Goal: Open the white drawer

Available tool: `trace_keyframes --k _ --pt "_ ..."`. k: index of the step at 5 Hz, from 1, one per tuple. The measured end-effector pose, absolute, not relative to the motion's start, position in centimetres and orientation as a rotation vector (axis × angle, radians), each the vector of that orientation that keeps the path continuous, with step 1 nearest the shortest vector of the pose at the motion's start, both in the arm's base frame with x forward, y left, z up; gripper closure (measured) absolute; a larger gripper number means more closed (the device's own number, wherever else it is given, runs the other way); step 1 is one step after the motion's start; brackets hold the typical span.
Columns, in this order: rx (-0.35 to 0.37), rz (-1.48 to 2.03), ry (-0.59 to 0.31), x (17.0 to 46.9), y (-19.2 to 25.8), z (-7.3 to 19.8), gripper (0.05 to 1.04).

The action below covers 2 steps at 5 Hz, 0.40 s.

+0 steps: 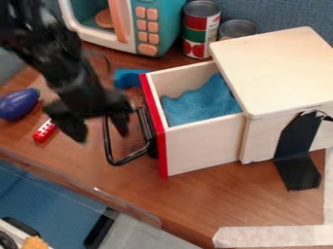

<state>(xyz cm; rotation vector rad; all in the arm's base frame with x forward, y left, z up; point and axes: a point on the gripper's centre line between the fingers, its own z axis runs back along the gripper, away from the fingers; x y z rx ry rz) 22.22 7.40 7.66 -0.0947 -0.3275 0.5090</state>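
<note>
Hanging in front of the white drawer (201, 148), near its black handle (133, 155), my end effector (99, 132) is released, fingers apart; the drawer stands pulled out from its wooden box (276, 68), blue padding (201, 103) inside it.

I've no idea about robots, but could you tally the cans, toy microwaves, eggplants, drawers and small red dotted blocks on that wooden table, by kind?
Cans: 2
Toy microwave: 1
Purple toy eggplant: 1
Pulled-out drawer: 1
Small red dotted block: 1
Total: 6
</note>
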Motion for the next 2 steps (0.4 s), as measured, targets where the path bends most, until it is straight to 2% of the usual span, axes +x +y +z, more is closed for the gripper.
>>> trace_keyframes --k 2 --pt "-0.058 0.494 -0.306 19.2 10.6 14.6 0.083"
